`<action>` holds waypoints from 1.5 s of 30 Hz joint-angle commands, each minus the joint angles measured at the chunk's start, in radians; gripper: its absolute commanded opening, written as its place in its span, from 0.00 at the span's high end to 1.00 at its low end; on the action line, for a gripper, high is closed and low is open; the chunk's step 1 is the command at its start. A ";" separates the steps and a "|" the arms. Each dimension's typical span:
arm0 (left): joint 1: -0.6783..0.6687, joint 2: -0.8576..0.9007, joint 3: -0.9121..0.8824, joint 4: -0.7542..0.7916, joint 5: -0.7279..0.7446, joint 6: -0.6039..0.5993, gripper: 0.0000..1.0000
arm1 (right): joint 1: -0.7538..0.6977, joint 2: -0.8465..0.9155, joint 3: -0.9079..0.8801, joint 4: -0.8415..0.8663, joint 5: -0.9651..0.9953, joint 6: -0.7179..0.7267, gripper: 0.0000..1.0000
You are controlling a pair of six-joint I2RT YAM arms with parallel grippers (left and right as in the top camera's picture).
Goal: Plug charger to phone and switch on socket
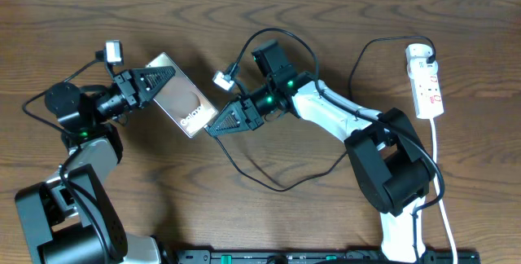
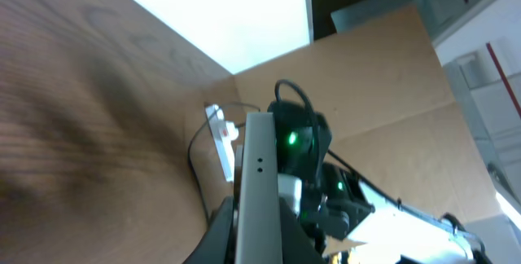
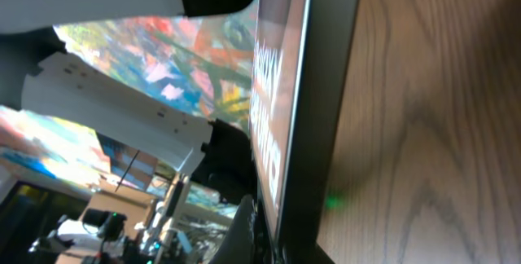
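One phone (image 1: 186,99), left of the tabletop's (image 1: 244,19) centre, grasped at its far end by left gripper (image 1: 168,72). At its near end, right gripper (image 1: 210,129), clenched tight where the charger (image 1: 277,187) cable arrives; plug tip hidden. One socket (image 1: 426,81), by the right edge, toward the far right corner.

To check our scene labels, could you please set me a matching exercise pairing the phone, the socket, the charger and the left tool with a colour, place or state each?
Things:
1. phone
2. socket
3. charger
4. left tool

Descriptions:
A. thin and black, lying in a long loop
B. shut on one end of the phone
C. white with red markings, at the far right
D. bronze face with white lettering

Pairs: 1-D, 2-C, 3-A, 4-B
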 commanded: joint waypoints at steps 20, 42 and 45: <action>-0.039 -0.003 0.001 0.029 0.100 0.010 0.93 | -0.010 -0.018 0.026 0.048 -0.014 0.069 0.12; 0.189 -0.002 0.001 -0.001 0.100 0.084 0.93 | -0.129 -0.018 0.026 -0.227 0.862 0.183 0.01; 0.188 -0.002 -0.011 -0.116 0.071 0.157 0.93 | -0.149 -0.018 0.027 -0.293 1.009 0.223 0.01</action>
